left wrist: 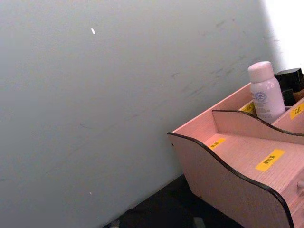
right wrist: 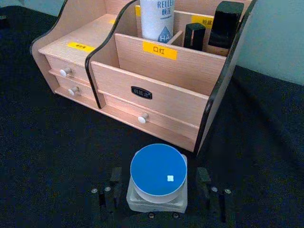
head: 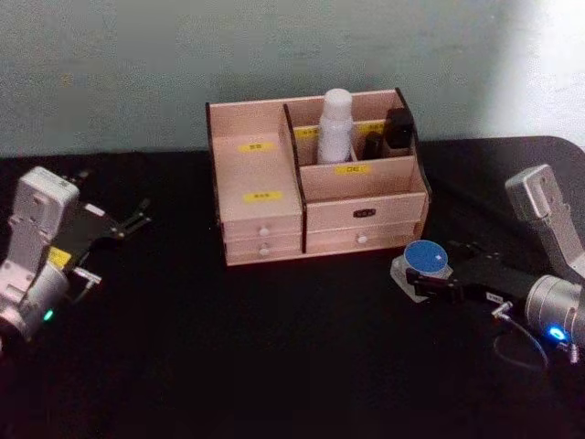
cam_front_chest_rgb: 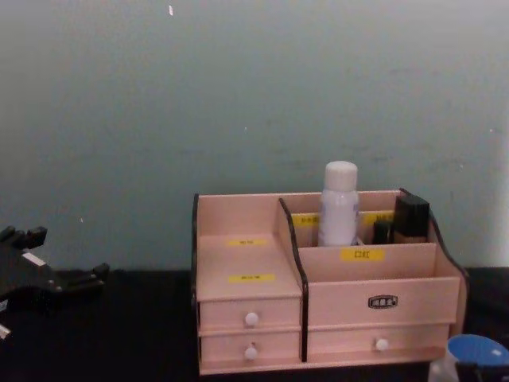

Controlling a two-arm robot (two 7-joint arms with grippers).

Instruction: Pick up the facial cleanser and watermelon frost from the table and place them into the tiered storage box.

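Note:
The tiered storage box [head: 265,229] stands at the back middle of the black table. A white bottle, the facial cleanser [head: 336,123], stands upright in its rear compartment [right wrist: 156,19]. The watermelon frost [head: 426,259] is a small clear jar with a blue round lid [right wrist: 158,171]. It sits on the table just in front of the box's right end. My right gripper [right wrist: 159,177] is open around the jar, one finger on each side with a small gap. My left gripper [head: 135,219] hovers open at the far left, away from the box.
Two dark cosmetic containers [head: 398,128] stand in the box's back right compartment, beside the cleanser. The stepped left compartments [left wrist: 256,156] hold nothing. A pale wall [cam_front_chest_rgb: 238,95] rises right behind the box. Bare black table [head: 274,347] stretches in front.

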